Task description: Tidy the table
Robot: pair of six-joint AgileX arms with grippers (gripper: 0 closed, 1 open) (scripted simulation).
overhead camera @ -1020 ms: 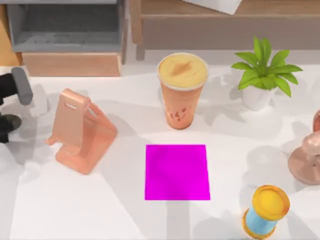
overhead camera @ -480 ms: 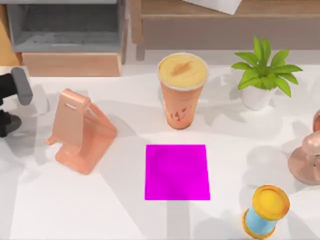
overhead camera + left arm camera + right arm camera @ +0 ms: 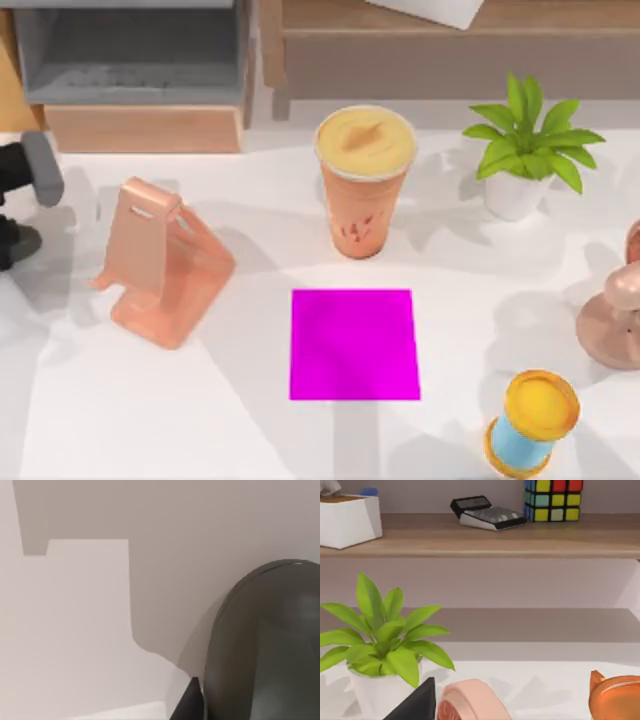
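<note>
Left jaws at left edge of table (image 3: 130, 420), bare white beside pink stand (image 3: 160, 262)

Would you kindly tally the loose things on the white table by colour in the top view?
Pink or salmon: 2, the phone stand and the rounded object at the right edge
Orange: 1, the drink cup
Magenta: 1, the mat
Green: 1, the potted plant
Yellow and blue: 1, the spool
Total: 6

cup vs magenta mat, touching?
Apart. The top view shows a strip of bare white table between the base of the cup and the far edge of the magenta mat.
</note>
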